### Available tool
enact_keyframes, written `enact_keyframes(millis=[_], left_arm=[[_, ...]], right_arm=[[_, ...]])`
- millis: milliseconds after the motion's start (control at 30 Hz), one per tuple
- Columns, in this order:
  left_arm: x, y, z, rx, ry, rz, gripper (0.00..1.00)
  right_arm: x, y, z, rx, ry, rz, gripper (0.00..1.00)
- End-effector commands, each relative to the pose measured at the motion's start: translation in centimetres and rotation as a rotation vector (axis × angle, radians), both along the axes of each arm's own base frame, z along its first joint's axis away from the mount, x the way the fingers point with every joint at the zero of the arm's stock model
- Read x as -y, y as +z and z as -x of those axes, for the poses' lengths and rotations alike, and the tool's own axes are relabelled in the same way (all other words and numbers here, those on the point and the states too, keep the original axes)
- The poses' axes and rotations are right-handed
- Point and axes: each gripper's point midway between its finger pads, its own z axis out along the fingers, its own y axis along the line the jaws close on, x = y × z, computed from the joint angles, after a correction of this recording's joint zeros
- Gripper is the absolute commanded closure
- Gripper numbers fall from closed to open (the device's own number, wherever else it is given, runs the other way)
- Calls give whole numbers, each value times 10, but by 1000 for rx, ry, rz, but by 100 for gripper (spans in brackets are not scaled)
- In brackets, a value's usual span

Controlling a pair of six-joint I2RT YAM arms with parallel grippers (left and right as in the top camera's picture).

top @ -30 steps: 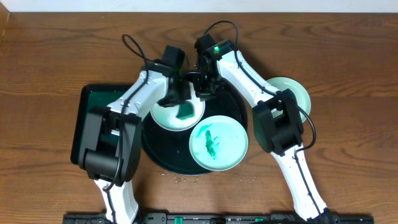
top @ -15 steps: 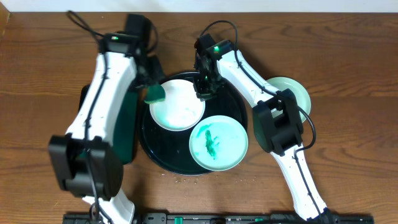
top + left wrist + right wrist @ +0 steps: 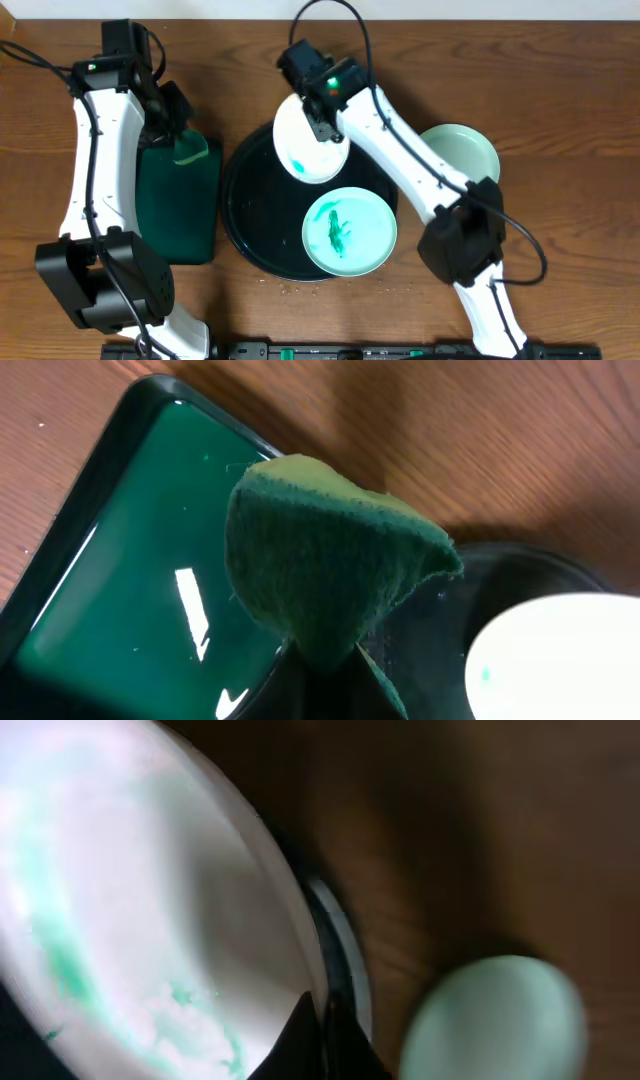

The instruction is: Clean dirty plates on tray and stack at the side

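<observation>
Pinches a green cloth (image 3: 320,570) in the left gripper (image 3: 325,660), fingers closed on it, over the top corner of the green tray (image 3: 180,215). Holds the white plate (image 3: 310,155) by its rim in the closed right gripper (image 3: 320,122), tipped up over the back of the black tray (image 3: 250,230), pale green streaks on it. Shows one mint plate (image 3: 350,232) with a dark green smear flat on the black tray's front, and a second mint plate (image 3: 462,152) on the table (image 3: 560,60) just right of it.
</observation>
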Motion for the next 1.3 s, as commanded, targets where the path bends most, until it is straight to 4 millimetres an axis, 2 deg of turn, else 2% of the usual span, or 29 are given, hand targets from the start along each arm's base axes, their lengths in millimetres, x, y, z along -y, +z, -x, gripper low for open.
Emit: enact_keyframes(millis=[0,67,167,300,367,500,633,700,733,800,833,900,1000,1067,1167,1233,1267], left_arm=[[1,10,-3,29,-23,-5,93],[1,10,-3,29,-23,-5,93],[1,10,-3,29,-22,-5,93],[1,10,-3,29,-22,-5,93],[1,10,-3,29,-22,-5,92],[1,10,-3,28,-22,-4,93],[1,10,-3,27,-23,-4,93],[1,10,-3,28,-23,-4,93],[1,10,-3,28,-22,-4,93],[3,9,-2,24,-25,-3,93],[3,5,0,12,-25,-1,93],[3,-1,3,-5,-25,1,93],[7,-7,7,-26,-32,8,93],[14,-7,7,-28,-51,8,93],[31,-6,3,-16,-95,6,93],[46,-5,-4,9,-134,3,93],[50,-4,-5,15,-143,2,93]], right_arm=[[17,56,-1,267,-65,219,99],[14,76,8,352,-75,270,99],[2,95,22,428,-46,320,99],[-5,118,32,527,-42,371,99],[-4,137,38,604,-62,394,99],[1,163,43,703,-101,417,99],[5,174,47,726,-122,387,99],[4,172,48,711,-121,360,99],[0,164,48,675,-107,331,99],[-7,143,47,563,-77,245,99],[-14,118,44,420,-24,161,99],[-23,96,40,271,75,83,99],[-28,71,30,62,185,-113,99],[-28,63,27,-48,221,-253,99],[-9,61,15,-167,191,-458,99],[25,63,1,-231,121,-588,99],[35,64,-2,-243,99,-613,99]])
